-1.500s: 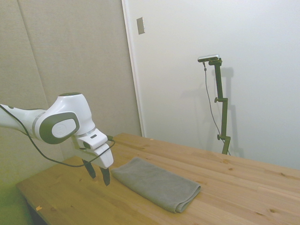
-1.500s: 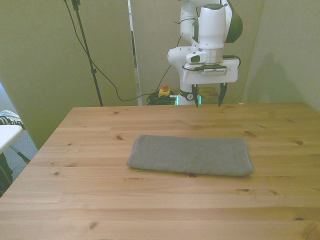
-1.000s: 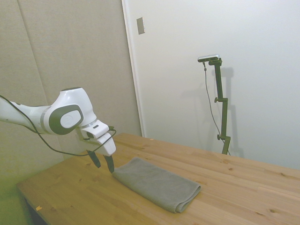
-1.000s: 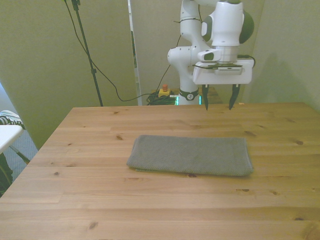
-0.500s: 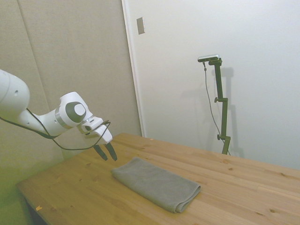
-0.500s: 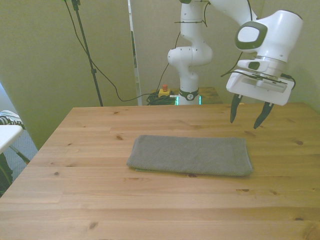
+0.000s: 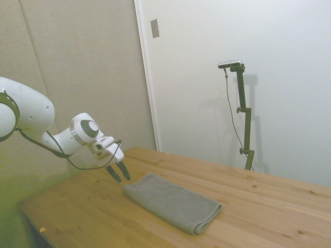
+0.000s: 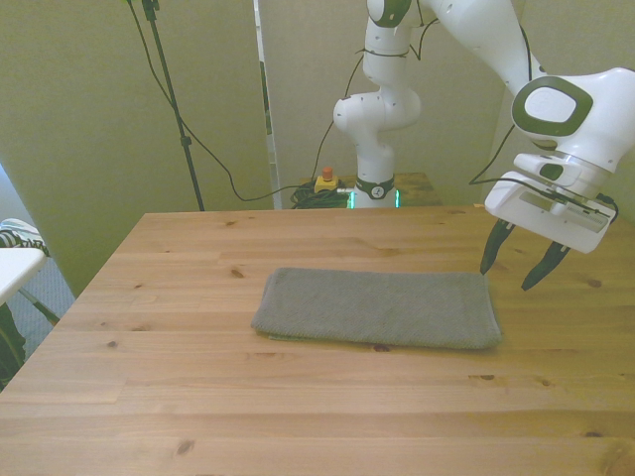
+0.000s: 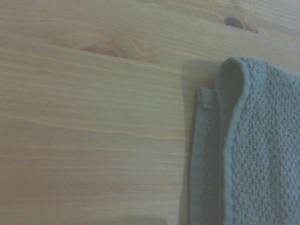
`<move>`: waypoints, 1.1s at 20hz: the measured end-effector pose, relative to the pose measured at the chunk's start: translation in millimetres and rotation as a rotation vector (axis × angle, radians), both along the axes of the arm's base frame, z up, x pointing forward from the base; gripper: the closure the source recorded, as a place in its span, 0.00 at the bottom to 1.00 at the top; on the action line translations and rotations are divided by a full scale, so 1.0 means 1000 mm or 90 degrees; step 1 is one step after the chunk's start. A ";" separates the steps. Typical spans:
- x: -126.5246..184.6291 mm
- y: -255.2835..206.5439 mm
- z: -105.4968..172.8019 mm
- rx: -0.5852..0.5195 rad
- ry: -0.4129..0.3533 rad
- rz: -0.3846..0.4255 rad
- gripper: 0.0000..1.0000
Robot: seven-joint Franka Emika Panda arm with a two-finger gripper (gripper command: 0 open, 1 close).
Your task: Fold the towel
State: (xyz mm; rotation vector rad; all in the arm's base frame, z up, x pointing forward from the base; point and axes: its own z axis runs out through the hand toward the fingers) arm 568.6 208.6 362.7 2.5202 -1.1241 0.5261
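Lying flat on the light wooden plank table [image 7: 269, 206], plain grey terry-cloth towel [image 7: 171, 202], folded into a long thick strip, rounded fold at the end nearer the side camera. White arm's two-finger gripper [image 7: 119, 173] tilted, hanging just off the towel's far short end, above bare wood, not touching cloth. Dark fingers [image 7: 124, 171] spread apart, holding nothing.

Front view: towel [image 8: 377, 307] stretched crosswise near mid-table [image 8: 298, 416]. Gripper [image 8: 521, 266] beside the end at the front view's right, slightly above the surface, tips angled down toward that end. Fingers [image 8: 490, 248] wide, gap clearly visible, empty.

Wrist view: close, soft focus. Towel corner [image 9: 248, 150] with knobbly weave, upper layer's rounded edge overlapping a narrower hemmed layer beneath. Bare wood grain and knots [image 9: 84, 103] alongside.
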 end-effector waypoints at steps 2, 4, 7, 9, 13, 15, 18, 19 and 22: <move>0.003 -0.005 -0.008 -0.016 0.002 -0.005 0.00; 0.005 -0.009 -0.013 -0.021 0.007 -0.010 0.00; 0.009 -0.017 -0.016 -0.034 0.005 -0.013 0.00; 0.011 -0.023 -0.017 -0.041 0.003 -0.016 0.00; 0.014 -0.034 -0.018 -0.048 0.002 -0.026 0.00; 0.015 -0.037 -0.019 -0.048 0.002 -0.029 0.00; 0.016 -0.042 -0.019 -0.049 0.002 -0.034 0.00; 0.016 -0.046 -0.019 -0.050 0.002 -0.038 0.00; 0.017 -0.060 -0.019 -0.052 0.004 -0.051 0.00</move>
